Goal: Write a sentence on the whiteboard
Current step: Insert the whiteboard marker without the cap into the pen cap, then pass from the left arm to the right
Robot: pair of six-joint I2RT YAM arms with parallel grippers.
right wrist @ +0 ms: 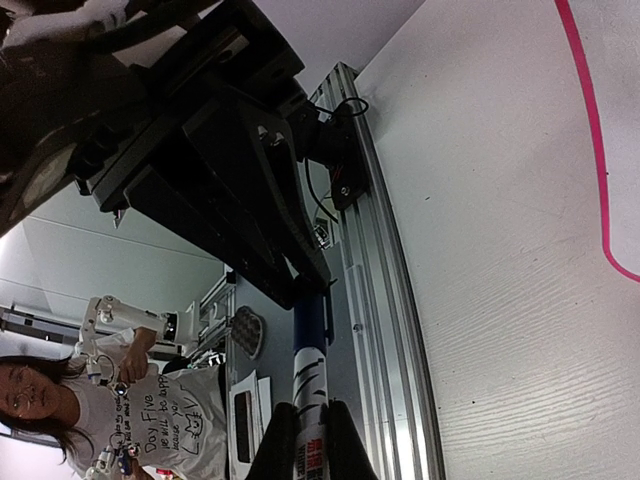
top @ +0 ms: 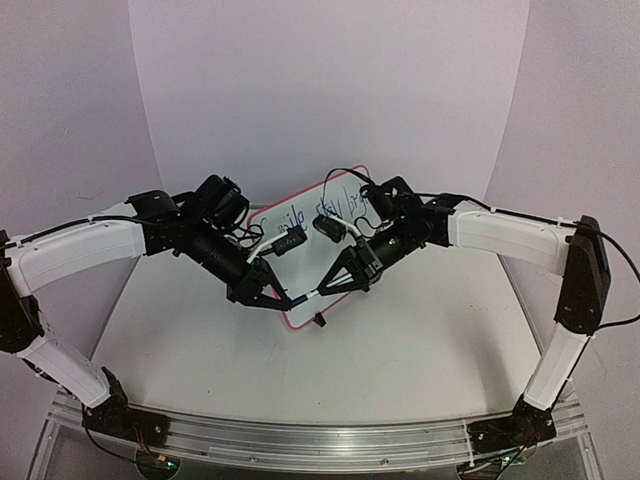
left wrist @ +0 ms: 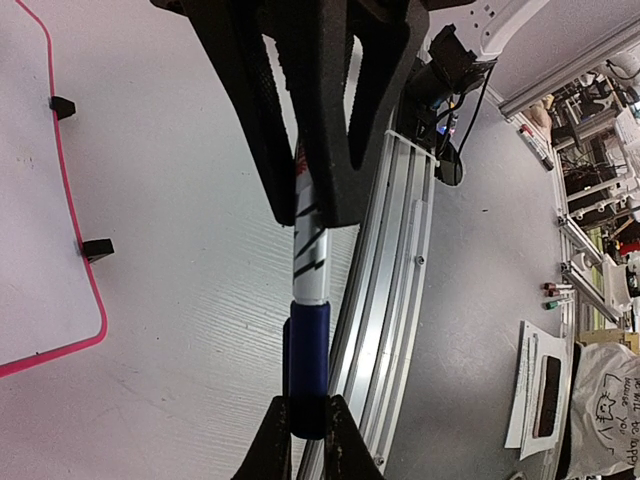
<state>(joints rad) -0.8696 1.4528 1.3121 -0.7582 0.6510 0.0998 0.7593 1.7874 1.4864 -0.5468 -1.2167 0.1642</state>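
The left hand (left wrist: 305,440) was clamped on the blue cap (left wrist: 308,365) of a marker (left wrist: 311,255), and the right hand (right wrist: 310,442) was closed on the white barrel, so the pen bridged the two hands. The barrel carried black and red print, too blurred to read. Beneath and beyond both hands lay the whiteboard (top: 308,262). Its pink frame ran out of the left wrist view, beside two black clip feet (left wrist: 97,248). The sentence (top: 328,206) sat along the board's far edge in thin blue letters. I could make out something like "Smile" and "stay" — the rest was lost behind the right arm. Beyond the surface (top: 420,330), to the left of the right hand in its own view, stood a person (right wrist: 60,400) whose white T-shirt (right wrist: 165,425) read "Day Five".
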